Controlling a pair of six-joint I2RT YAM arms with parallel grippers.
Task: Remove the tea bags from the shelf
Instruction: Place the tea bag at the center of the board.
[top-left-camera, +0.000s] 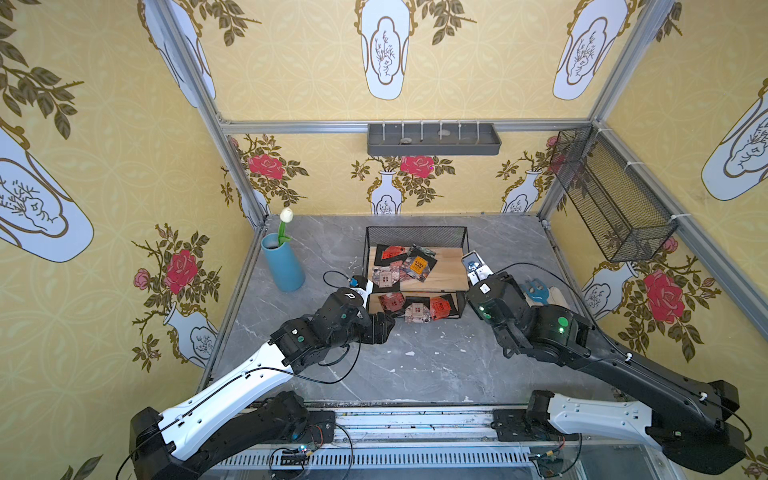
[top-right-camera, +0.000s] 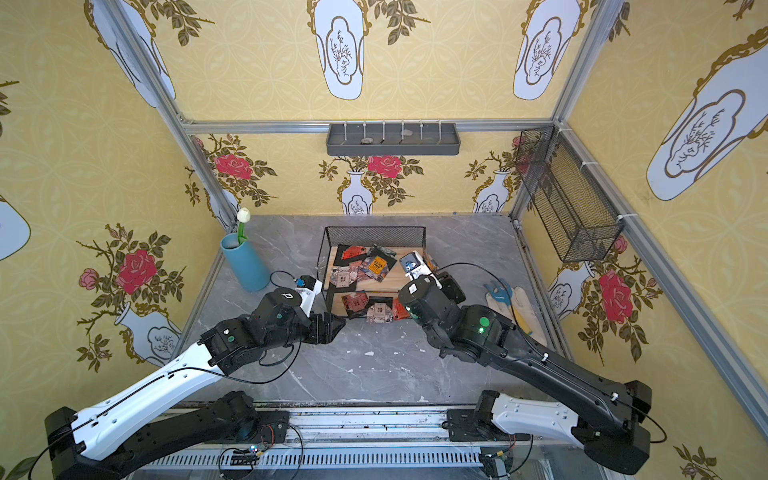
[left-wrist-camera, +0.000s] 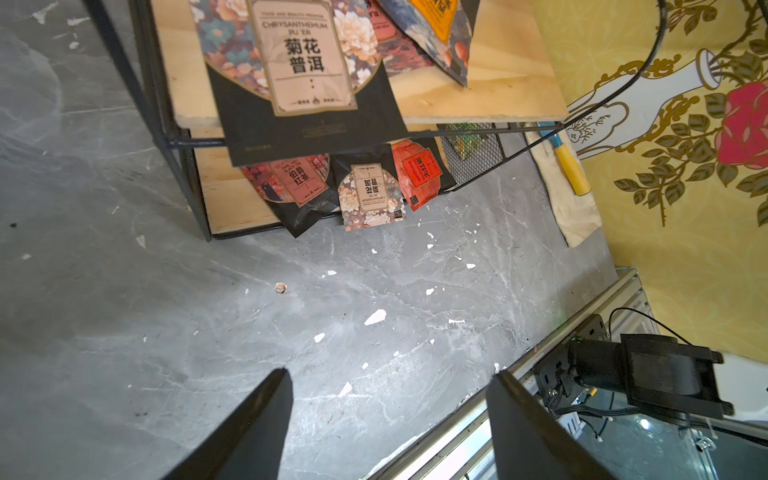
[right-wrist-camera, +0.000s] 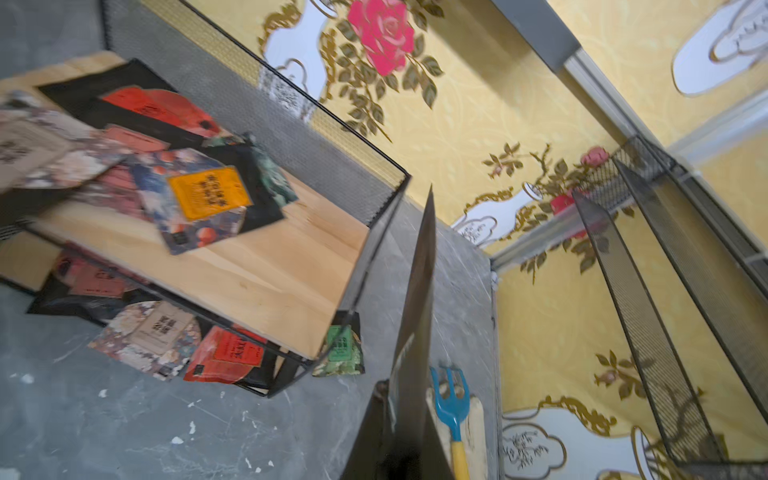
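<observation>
Left gripper (left-wrist-camera: 390, 374) gapes empty; right gripper (right-wrist-camera: 405, 424) pinches what seems a tea bag (right-wrist-camera: 420, 270) beside the shelf (right-wrist-camera: 270, 282).

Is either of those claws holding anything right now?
Yes: the right gripper pinches what looks like a tea bag by one edge. The left gripper is open and empty.

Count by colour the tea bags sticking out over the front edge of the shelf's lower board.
Red tea bags: 2
Beige tea bag: 1
Total: 3
</observation>
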